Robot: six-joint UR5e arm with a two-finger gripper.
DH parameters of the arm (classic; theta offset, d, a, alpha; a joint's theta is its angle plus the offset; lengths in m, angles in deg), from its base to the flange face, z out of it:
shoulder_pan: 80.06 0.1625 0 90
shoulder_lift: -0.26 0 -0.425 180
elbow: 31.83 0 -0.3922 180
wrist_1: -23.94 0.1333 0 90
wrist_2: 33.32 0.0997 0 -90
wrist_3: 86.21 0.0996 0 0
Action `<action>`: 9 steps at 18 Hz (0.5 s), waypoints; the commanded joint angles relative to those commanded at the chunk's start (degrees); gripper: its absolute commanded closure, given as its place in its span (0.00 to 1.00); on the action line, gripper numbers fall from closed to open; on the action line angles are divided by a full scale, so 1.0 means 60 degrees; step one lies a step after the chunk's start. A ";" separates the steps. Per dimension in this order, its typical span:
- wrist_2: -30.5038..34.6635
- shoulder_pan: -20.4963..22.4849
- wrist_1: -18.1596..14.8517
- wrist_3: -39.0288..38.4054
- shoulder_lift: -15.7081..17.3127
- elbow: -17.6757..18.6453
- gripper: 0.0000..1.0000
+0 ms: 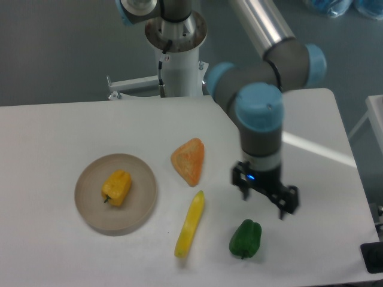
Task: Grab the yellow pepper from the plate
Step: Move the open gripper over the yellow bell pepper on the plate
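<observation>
The yellow pepper point(116, 188) is small and blocky with a short dark stem. It lies near the middle of the round beige plate point(96, 218) at the left of the table. My gripper point(264, 202) hangs over the table far to the right of the plate, just above and right of a green pepper. Its two fingers stand apart and hold nothing.
An orange triangular wedge point(189, 160) lies right of the plate. A long pale-yellow chili-shaped vegetable point(190, 224) lies below it. A green pepper point(245, 238) sits near the table's front edge. The arm's base point(176, 54) stands at the back.
</observation>
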 joint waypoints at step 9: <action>-0.0985 -0.1494 0.0935 -0.2141 0.0969 0.2696 0.00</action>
